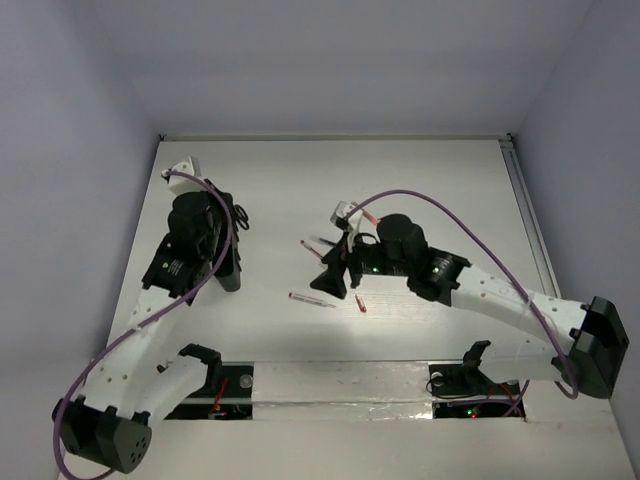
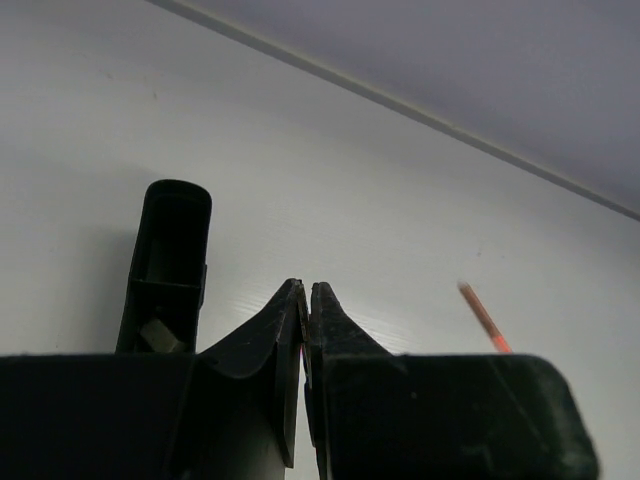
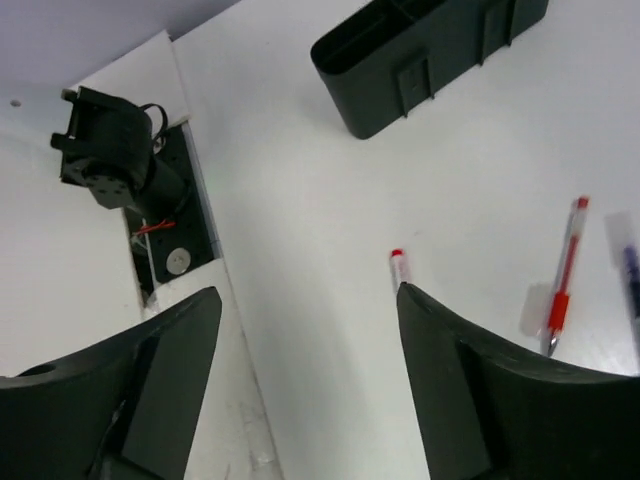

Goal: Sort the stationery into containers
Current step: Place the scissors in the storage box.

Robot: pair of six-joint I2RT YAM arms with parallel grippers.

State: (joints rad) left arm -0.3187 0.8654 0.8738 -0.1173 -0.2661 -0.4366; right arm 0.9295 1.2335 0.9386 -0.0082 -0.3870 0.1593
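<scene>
**Operator:** While loose stationery lies about the table [image 1: 440, 200], how far along is the sort?

**Technician:** At an early stage, as I judge it. The black box [image 3: 420, 60] lies flat on the left part of the table. One tan piece [image 2: 160, 335], probably an eraser, sits in its near compartment. The rest of the interior is hidden. Outside the box, near the table's centre, lie a red-capped pen [image 3: 397, 262], a second red-and-white pen [image 3: 562, 290] and a blurred dark pen [image 3: 628, 262]. Those items are left to load.

**Operator:** State the arm poses.

**Technician:** The left arm [image 1: 150, 320] reaches forward. The left gripper [image 2: 305, 300] is high over the table just beside the box, with its jaws pressed together. A faint pink sliver shows between the tips, and I cannot tell what it is. The right arm [image 1: 500, 300] reaches in toward the centre. The right gripper [image 3: 308, 295] points nearly level over the pens, its jaws spread wide and holding nothing. The red-capped pen's tip shows just at the edge of one finger.
</scene>
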